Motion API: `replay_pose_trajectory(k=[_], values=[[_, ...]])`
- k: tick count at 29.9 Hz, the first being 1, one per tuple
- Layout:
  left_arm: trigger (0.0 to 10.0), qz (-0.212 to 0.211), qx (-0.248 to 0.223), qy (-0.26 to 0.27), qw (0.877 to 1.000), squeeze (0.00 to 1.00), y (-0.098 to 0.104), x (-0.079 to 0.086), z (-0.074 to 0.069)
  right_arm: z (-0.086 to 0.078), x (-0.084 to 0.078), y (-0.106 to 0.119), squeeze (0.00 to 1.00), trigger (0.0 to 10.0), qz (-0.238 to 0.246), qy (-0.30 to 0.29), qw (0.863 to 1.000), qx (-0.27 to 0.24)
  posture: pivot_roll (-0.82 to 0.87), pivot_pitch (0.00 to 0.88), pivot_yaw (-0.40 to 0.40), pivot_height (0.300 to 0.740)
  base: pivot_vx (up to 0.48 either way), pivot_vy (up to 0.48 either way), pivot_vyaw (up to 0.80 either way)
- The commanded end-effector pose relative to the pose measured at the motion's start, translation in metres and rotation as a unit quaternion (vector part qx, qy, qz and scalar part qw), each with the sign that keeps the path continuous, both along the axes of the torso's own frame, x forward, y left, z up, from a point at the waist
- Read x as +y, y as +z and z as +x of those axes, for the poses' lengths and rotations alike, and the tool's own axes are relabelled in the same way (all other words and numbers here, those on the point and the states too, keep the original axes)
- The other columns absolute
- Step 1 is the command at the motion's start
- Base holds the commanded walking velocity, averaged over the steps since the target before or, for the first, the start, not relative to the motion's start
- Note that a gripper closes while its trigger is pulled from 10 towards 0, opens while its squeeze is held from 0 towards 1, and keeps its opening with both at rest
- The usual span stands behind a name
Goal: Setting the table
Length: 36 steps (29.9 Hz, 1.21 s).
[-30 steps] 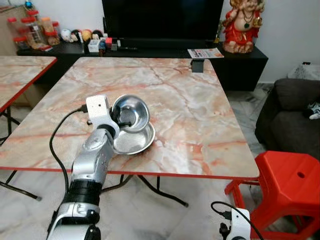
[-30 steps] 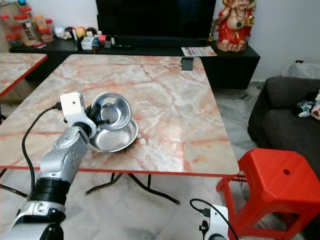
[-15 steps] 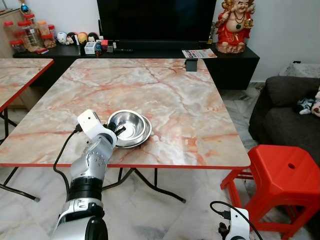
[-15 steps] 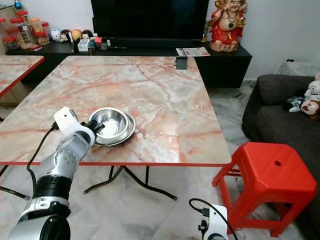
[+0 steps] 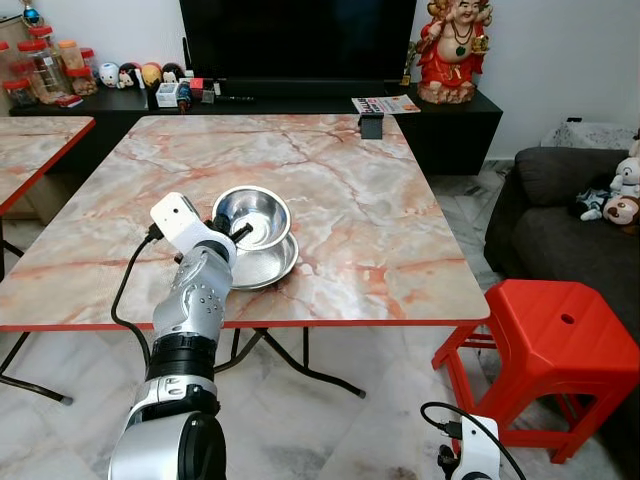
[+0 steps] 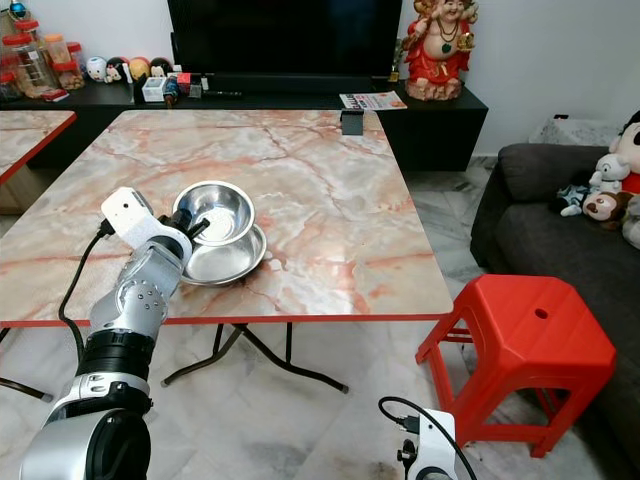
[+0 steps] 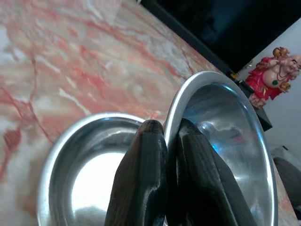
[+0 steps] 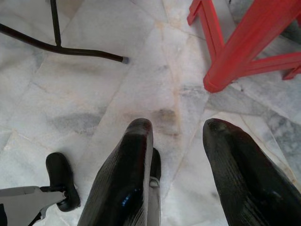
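Two steel bowls are near the front left of the marble table (image 5: 330, 190). The upper bowl (image 5: 253, 216) is tilted and lifted off the lower bowl (image 5: 268, 265), which rests flat on the table. My left gripper (image 5: 234, 232) is shut on the upper bowl's near rim; in the left wrist view the fingers (image 7: 141, 165) pinch that rim, with the upper bowl (image 7: 225, 136) beside the lower bowl (image 7: 89, 155). My right gripper (image 8: 176, 141) hangs open low over the floor, holding nothing.
A red plastic stool (image 5: 545, 345) stands at the table's right front corner, a dark sofa (image 5: 570, 215) beyond it. A second marble table (image 5: 35, 150) is at the left. A small dark object (image 5: 371, 125) sits at the table's far edge. TV cabinet at the back.
The camera has pulled back and shifted. The upper bowl lay nested in the lower one half a second ago; now the left gripper holds it tilted and raised off it.
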State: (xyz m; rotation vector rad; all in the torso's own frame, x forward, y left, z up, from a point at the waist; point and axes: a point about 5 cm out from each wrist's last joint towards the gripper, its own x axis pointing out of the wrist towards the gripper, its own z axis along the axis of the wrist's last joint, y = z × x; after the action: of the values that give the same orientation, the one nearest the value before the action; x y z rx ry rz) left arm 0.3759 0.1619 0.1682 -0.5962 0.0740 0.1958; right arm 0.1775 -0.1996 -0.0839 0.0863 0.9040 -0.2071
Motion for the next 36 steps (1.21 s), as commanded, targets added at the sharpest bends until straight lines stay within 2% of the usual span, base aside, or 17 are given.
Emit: replay_pose_trajectory(k=[1, 5, 36], values=[[10.0, 0.012, -0.012, -0.001, 1.000, 0.00, 0.0074, -0.0019, 0.0027, 0.0007, -0.0011, 0.0004, 0.00, 10.0, -0.001, 0.001, 1.000, 0.000, -0.02, 0.000, 0.001, 0.740, 0.000, 0.000, 0.00], [10.0, 0.013, -0.015, 0.007, 1.000, 0.00, 0.0081, -0.0004, 0.0021, 0.0007, -0.0002, 0.0004, 0.00, 10.0, 0.002, 0.006, 1.000, -0.001, -0.01, 0.000, -0.003, 0.740, 0.060, 0.000, 0.00], [10.0, 0.015, -0.035, 0.016, 0.999, 0.00, 0.0133, 0.0028, 0.0009, 0.0040, -0.0040, 0.0024, 0.00, 10.0, 0.004, -0.010, 1.000, -0.006, -0.01, 0.000, -0.021, 0.740, 0.273, 0.000, -0.03]])
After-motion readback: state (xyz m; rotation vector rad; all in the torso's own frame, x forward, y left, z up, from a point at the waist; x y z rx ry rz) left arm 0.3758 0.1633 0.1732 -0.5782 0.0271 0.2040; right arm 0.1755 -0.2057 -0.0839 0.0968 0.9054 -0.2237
